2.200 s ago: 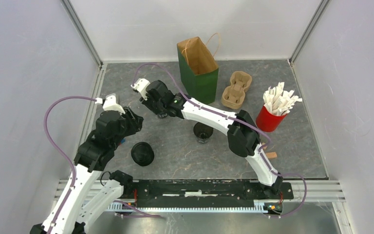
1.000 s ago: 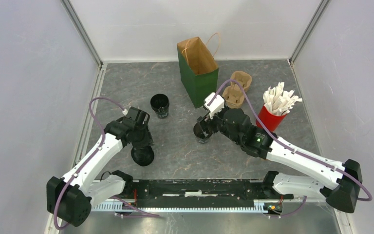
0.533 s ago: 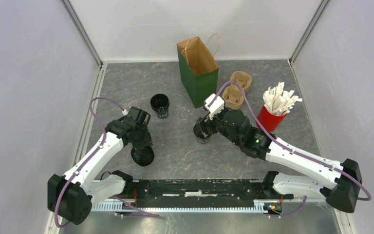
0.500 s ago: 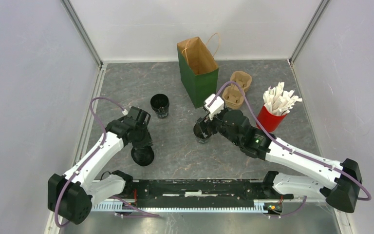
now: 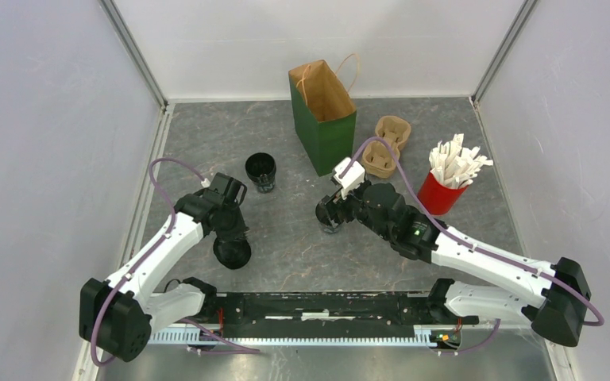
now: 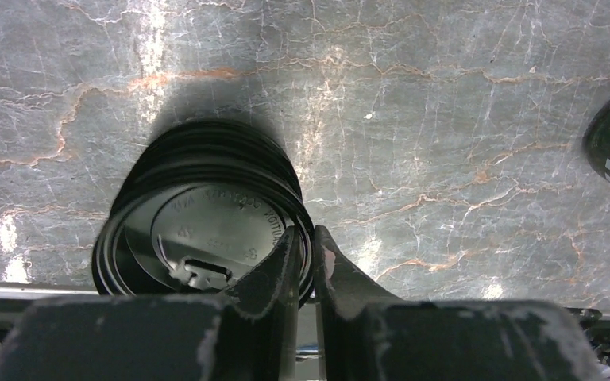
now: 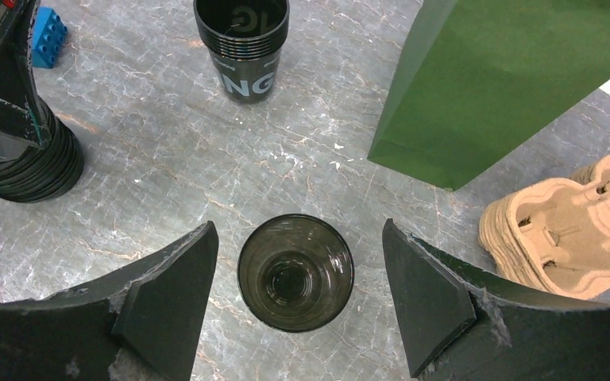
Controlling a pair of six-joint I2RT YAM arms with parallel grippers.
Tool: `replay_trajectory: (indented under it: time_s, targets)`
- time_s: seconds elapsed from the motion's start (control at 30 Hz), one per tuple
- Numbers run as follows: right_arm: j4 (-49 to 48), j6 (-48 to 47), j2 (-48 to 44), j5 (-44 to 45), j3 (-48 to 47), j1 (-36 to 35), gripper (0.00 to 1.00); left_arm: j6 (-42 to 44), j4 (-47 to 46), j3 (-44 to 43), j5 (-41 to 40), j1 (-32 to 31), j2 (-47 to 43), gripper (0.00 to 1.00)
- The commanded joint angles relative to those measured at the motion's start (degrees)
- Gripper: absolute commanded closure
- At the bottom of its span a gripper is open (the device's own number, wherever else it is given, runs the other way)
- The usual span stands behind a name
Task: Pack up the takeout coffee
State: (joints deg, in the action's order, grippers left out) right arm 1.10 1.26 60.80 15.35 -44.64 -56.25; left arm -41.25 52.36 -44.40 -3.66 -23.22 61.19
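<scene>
Top lid (image 6: pixel 206 230) rim pinched in left gripper (image 6: pixel 306 238): likely thin, light, slippery. Empty cup (image 7: pixel 295 274) on table beyond jaws of open right gripper (image 7: pixel 298 234): probably crushable; hold mid-wall gently.

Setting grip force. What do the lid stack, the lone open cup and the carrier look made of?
The lid stack: black plastic with a slight sheen; embossed lettering and a moulded sip tab show on top.
The lone open cup: dark, glossy inside and seemingly slightly see-through, so probably tinted plastic; coated paper not excluded.
The carrier: tan moulded pulp, matte, with soft rounded edges.
</scene>
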Motion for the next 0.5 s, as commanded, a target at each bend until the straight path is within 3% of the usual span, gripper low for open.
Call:
replay_trajectory:
  time_s: [0.0,0.2,0.47]
  targets:
    - [-3.1,0.2,-1.1,-0.3,1.1,-0.1,0.18,-0.5,-0.9,-1.1,1.3,0.1,-0.2,0.85]
    - [-3.5,0.3,-0.7,-0.2,1.5,-0.1,0.18,0.7,0.6,-2.1,1.6,0.0,-1.4,0.89]
    - [-4.1,0.6,-0.4,-1.1,1.8,-0.1,0.18,1.1,3.1,-3.1,1.7,0.1,-3.4,0.85]
